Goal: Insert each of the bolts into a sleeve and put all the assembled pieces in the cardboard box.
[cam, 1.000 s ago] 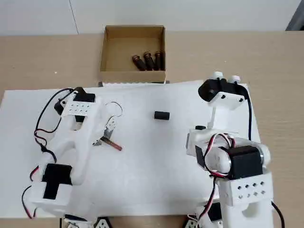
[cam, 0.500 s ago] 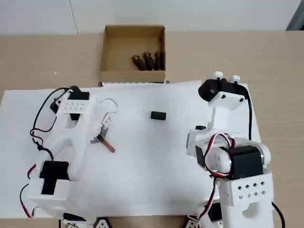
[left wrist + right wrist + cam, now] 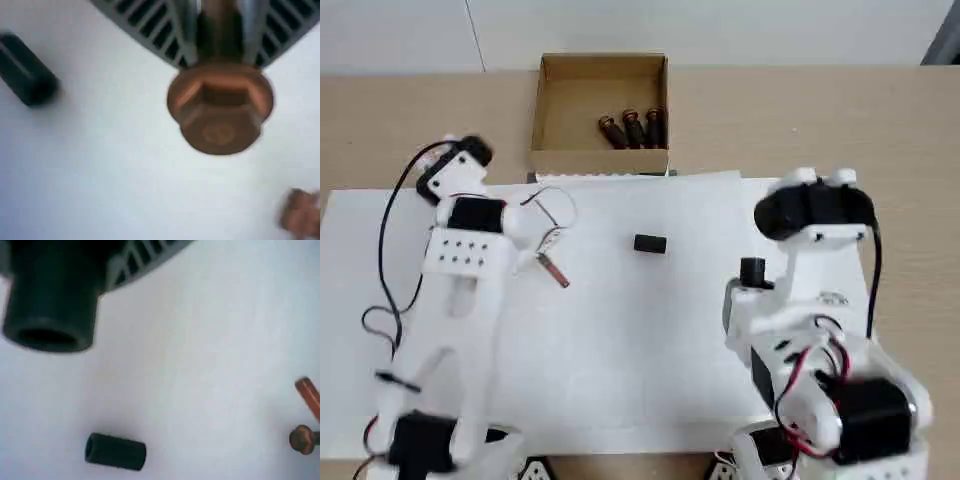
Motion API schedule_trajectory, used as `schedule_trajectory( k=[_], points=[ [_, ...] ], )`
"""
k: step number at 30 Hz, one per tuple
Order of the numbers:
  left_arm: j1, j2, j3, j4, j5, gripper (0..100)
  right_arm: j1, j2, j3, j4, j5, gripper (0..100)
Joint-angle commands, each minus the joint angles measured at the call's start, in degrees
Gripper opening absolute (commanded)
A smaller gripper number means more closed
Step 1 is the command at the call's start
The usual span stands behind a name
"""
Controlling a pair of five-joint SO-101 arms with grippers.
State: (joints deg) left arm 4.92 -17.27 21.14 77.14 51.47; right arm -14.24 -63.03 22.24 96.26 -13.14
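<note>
Two grips to log. My left gripper (image 3: 548, 263) is clamping a copper-coloured bolt (image 3: 220, 110) by its shank over the left part of the white sheet (image 3: 650, 350), the jaws closing only as far as the shank is letting them. From the high view the bolt is reading as a thin rod. The left wrist view is giving its head, hexagonal and flanged smooth metal, between grey ribbed jaw faces. My right gripper (image 3: 752, 273) is pinching the held sleeve (image 3: 50, 295), a matte black tube, and the right wrist view is showing its hollow round mouth. A loose sleeve (image 3: 649, 243), the same black cylinder, is lying on its side mid-sheet between my arms. The high view is adding the cardboard box (image 3: 570, 110) at the sheet's far edge, with three assembled pieces (image 3: 630, 128) lying side by side inside.
</note>
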Motion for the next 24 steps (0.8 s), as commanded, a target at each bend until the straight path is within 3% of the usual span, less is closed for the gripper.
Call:
schedule_trajectory(
  k=[1,7,15,24],
  points=[
    [2.81,-8.00,-1.10,0.18,-6.33,0,-0.04,-2.24,-1.49,1.27,1.93,0.3],
    [7.30,-16.35,-1.01,0.00,-21.54,0,-0.04,-9.80,5.54,0.84,5.54,0.3],
    [10.29,-27.52,7.60,-6.15,-22.33,0,0.04,-20.79,19.43,-8.22,6.15,0.3],
    [10.73,-48.18,30.20,-26.90,-22.33,0,-1.36,-27.47,34.90,-24.75,6.15,0.3]
  ],
)
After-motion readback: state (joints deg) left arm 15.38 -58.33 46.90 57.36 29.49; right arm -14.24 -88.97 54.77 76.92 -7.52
